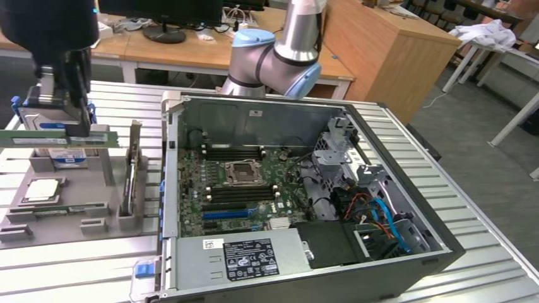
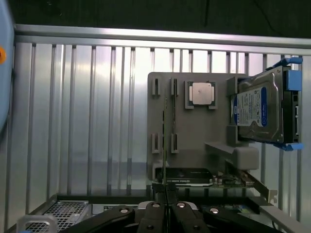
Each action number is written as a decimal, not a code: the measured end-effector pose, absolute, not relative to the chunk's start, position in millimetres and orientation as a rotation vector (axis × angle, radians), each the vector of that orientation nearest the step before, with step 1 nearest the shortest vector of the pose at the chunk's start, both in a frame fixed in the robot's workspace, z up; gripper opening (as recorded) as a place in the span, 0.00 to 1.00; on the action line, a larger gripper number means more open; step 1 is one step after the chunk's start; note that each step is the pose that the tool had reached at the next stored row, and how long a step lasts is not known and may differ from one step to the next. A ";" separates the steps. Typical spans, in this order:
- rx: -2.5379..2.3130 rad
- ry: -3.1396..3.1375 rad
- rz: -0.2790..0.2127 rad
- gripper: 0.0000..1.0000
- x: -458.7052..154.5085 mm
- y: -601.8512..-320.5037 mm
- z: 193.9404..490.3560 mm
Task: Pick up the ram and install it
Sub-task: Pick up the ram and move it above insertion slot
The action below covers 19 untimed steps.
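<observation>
A: Where the dark wrist hangs at the exterior view's left, the gripper [image 1: 77,129] has its jaws clamped on the ram [image 1: 34,137]. The ram is held level, clear above the grey fixture [image 1: 50,222]. Any writing?

B: White sticker on the ram, print too small to read. Blue label on the hard drive [image 1: 60,159] just behind it, illegible. Black-and-white label on the power supply [image 1: 250,257]; no words I can make out.

A: Edges, room?

B: Computer case [image 1: 240,117] lies open side up, to the exterior view's right of the fixture, its wall near the fixture's edge. Open air above the boards inside. Processor chip [image 1: 42,189] lies flat on the fixture, below the ram and apart from it. Surface is a ribbed metal table [image 1: 76,268]. Wooden desks [image 1: 379,44] stand behind, grey floor [image 1: 488,170] at the exterior view's right.

A: Wrist view?

B: Ram [image 2: 165,141] seen edge-on, a thin line pinched between the black fingers of the gripper [image 2: 165,190]. It hangs over the fixture [image 2: 194,131], in line with the slots. Processor chip [image 2: 201,93] sits in its recess. Hard drive [image 2: 260,109] stands on edge in blue rails at the fixture's side, label blue and white, text unreadable. A broad run of ribbed table [image 2: 82,121] lies beside the fixture.
</observation>
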State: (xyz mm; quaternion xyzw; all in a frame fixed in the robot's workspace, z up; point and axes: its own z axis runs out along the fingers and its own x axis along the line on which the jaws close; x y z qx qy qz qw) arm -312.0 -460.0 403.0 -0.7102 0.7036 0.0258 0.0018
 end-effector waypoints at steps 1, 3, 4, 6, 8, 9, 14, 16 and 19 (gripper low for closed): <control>-2.228 2.208 0.081 0.11 -309.2 -460.0 402.9; -2.228 2.208 0.081 0.11 -303.7 -460.1 402.9; -2.228 2.208 0.081 0.11 -300.8 -460.1 402.9; -2.229 2.208 0.081 0.11 -295.6 -460.2 402.9; -2.229 2.208 0.081 0.11 -290.8 -460.2 403.0; -2.229 2.208 0.081 0.11 -288.4 -460.2 403.0; -2.229 2.208 0.081 0.11 -275.9 -460.3 403.0; -2.229 2.208 0.082 0.11 -270.7 -460.5 403.0; -2.229 2.208 0.082 0.11 -262.9 -460.6 403.0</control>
